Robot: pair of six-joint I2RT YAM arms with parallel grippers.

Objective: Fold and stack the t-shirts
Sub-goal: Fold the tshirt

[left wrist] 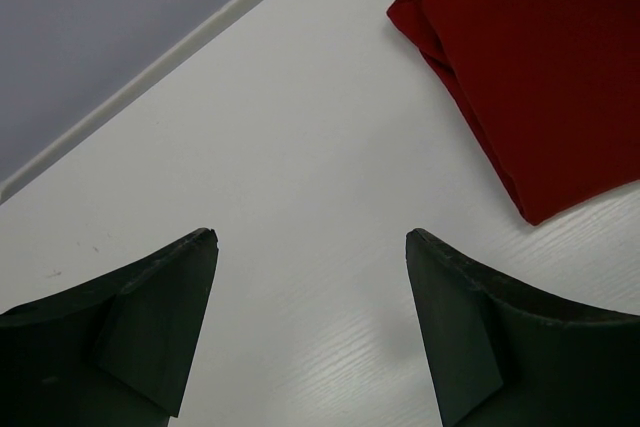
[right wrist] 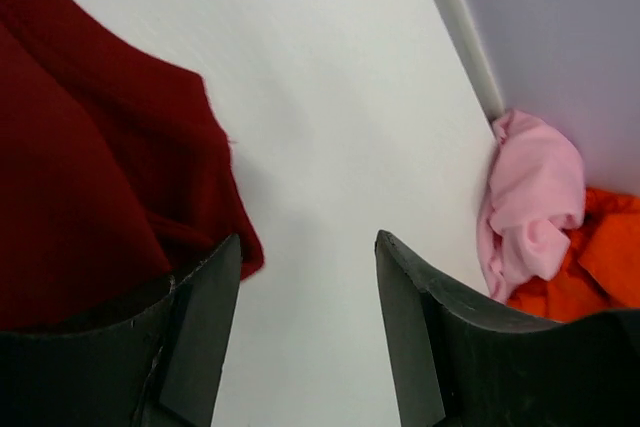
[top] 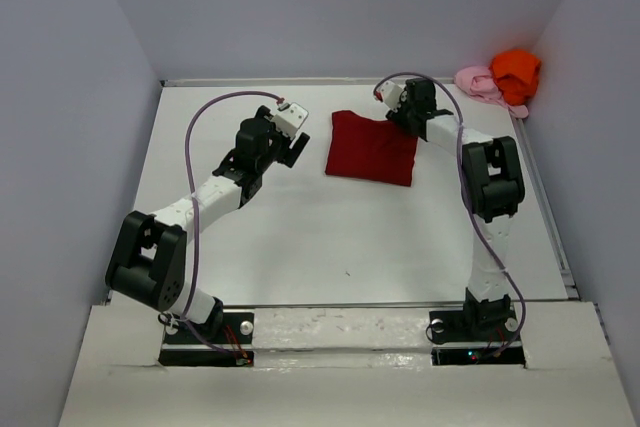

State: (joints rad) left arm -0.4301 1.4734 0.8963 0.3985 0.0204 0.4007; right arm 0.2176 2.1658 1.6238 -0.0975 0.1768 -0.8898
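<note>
Bright, even light; soft shadows; faint sheen on table [left wrist: 330, 337]; sharp focus.

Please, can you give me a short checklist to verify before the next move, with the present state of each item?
1. Red shirt folded flat on the table: ok.
2. Left claw open, holding nothing: ok.
3. Right claw open, only bare table in its gap: ok.
4. Right claw clear of the red shirt: cannot tell; one finger sits at the shirt's corner.
5. Pink shirt and orange shirt folded: not ok; both lie crumpled in the far right corner.
6. Shirts stacked: not ok.
</note>
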